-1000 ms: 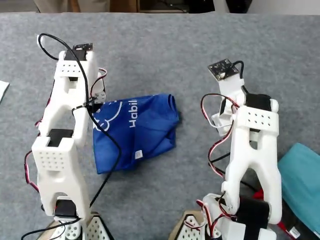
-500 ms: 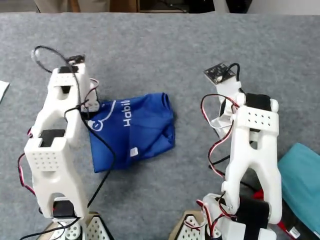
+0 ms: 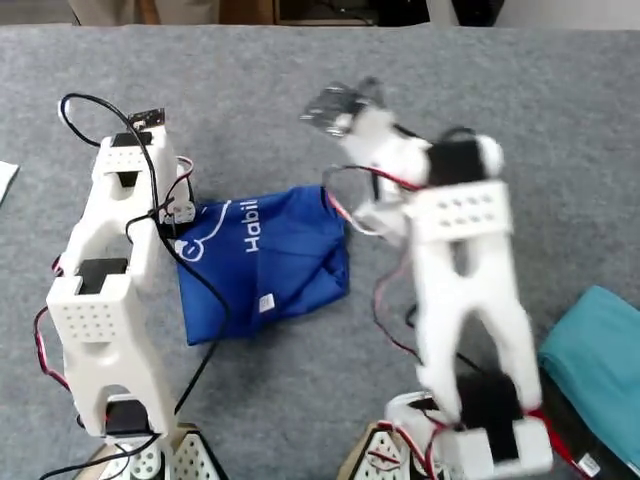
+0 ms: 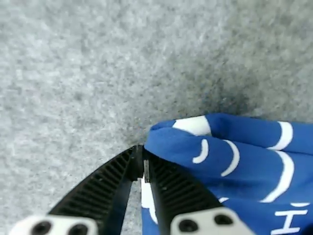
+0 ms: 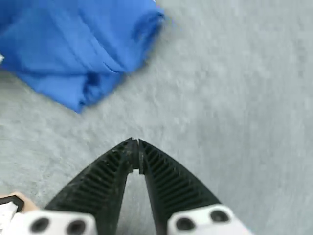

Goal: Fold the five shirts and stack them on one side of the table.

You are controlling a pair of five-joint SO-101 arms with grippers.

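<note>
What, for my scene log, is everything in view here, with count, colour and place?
blue shirt: 1, blue with white print, crumpled on the table between the two arms, closer to the left one.
teal cloth: 1, teal, at the table's right edge, beside the right arm's base.
paper: 1, white, a corner showing at the table's left edge.
table: 1, grey cover, under everything.
left arm: 1, white, beside the blue shirt.
right arm: 1, white, leaning toward the blue shirt.
left pincer: 1, black, shut on the blue shirt's edge.
right pincer: 1, black, shut, over bare table near the blue shirt.
</note>
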